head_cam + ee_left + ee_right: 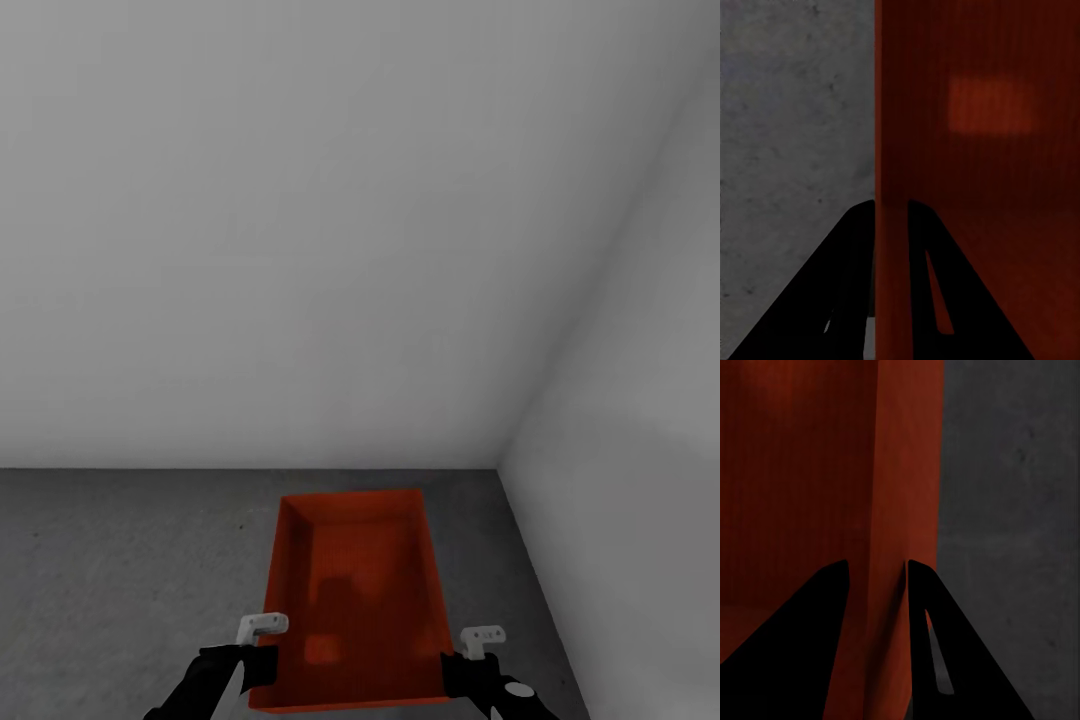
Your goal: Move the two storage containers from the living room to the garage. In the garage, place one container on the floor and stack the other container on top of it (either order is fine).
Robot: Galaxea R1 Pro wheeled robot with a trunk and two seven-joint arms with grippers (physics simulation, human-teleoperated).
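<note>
Both grippers, left gripper (891, 206) and right gripper (877, 566), clamp the storage container's (355, 590) walls.

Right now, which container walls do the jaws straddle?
The two long side walls of the storage container: left gripper on the left, right gripper on the right; the short end walls are free.

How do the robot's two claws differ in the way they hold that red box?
The left gripper clamps the storage container's left wall; the right gripper clamps its right wall. In the wrist views, the left gripper's fingers sit tight against the wall, while the right gripper shows more wall between its fingers. Both straddle a wall, one finger inside, one outside, above the grey floor.
</note>
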